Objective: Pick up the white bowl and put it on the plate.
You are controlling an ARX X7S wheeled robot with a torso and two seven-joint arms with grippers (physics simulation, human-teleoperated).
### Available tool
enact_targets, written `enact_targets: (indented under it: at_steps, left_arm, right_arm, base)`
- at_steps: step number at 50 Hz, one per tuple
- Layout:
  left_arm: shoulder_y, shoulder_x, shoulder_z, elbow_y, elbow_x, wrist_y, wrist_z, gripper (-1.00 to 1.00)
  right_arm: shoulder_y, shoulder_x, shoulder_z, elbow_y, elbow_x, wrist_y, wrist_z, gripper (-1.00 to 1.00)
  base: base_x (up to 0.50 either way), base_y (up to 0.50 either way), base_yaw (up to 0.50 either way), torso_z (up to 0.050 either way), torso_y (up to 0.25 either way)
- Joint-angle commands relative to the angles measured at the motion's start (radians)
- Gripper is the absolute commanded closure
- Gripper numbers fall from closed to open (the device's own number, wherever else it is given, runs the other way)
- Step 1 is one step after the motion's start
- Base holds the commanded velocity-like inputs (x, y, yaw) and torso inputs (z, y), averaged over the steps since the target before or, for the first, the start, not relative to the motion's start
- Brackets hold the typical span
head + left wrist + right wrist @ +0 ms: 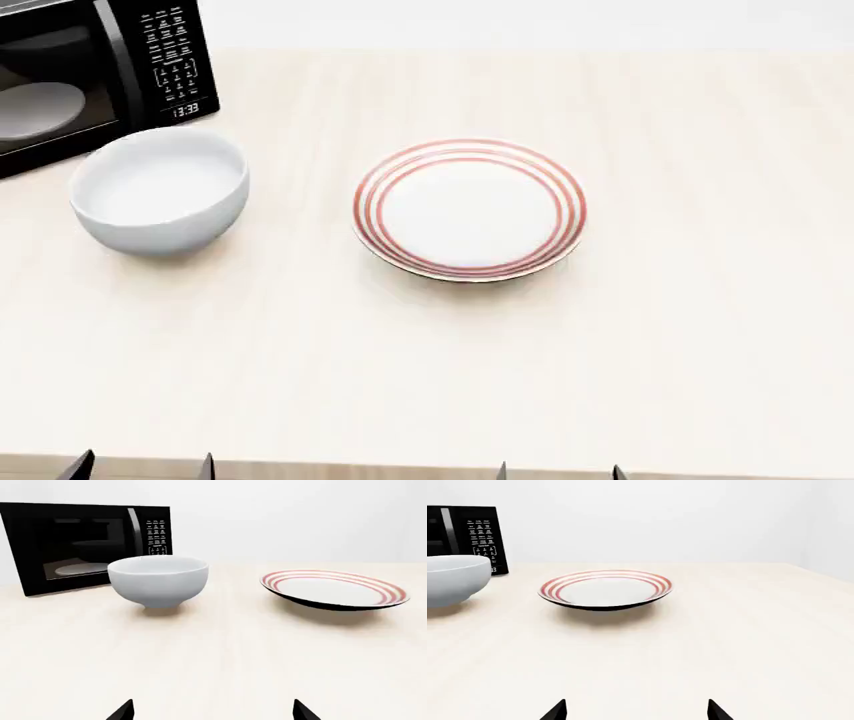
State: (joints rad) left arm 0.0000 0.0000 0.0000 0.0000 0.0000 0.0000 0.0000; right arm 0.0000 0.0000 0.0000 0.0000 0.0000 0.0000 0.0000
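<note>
The white bowl [160, 188] [159, 580] [452, 579] stands upright on the pale wooden table, left of the plate and just in front of the microwave. The plate [469, 208] [333, 588] [606, 587], white with red rings, lies near the table's middle. My left gripper [142, 467] [213, 712] is open at the table's near edge, well short of the bowl, with nothing between its tips. My right gripper [558, 471] [636, 711] is open too, near the front edge, with the plate well beyond it. Only the fingertips show.
A black microwave [83, 70] [83, 542] [467, 537] stands at the back left, close behind the bowl, a pale dish showing through its window. The table's front edge [400, 470] runs just by the gripper tips.
</note>
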Motion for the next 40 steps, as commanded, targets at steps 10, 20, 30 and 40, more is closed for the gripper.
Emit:
enact_targets:
  at_steps: [10, 20, 30, 40]
  left_arm:
    - [0.009, -0.046, 0.062, 0.000, 0.003, 0.042, -0.067, -1.00]
    - [0.026, -0.085, 0.073, -0.025, 0.156, 0.230, -0.070, -1.00]
    - [-0.064, -0.070, 0.057, -0.132, 0.030, 0.225, -0.070, -1.00]
    - [-0.030, -0.102, 0.016, 0.075, 0.065, 0.159, -0.144, -1.00]
  right_arm:
    - [0.002, 0.041, -0.052, -0.007, 0.056, 0.007, 0.050, -1.00]
    - [-0.005, 0.028, -0.033, -0.028, 0.074, 0.030, 0.009, -1.00]
    - [0.029, 0.049, -0.072, -0.003, 0.095, 0.065, 0.033, -1.00]
    - [-0.039, 0.076, -0.095, -0.363, 0.057, 0.202, 0.113, -1.00]
  base:
    - [0.00, 0.00, 0.00, 0.000, 0.000]
    - [0.00, 0.00, 0.00, 0.000, 0.000]
    - [0.00, 0.00, 0.00, 0.000, 0.000]
    - [0.00, 0.00, 0.00, 0.000, 0.000]
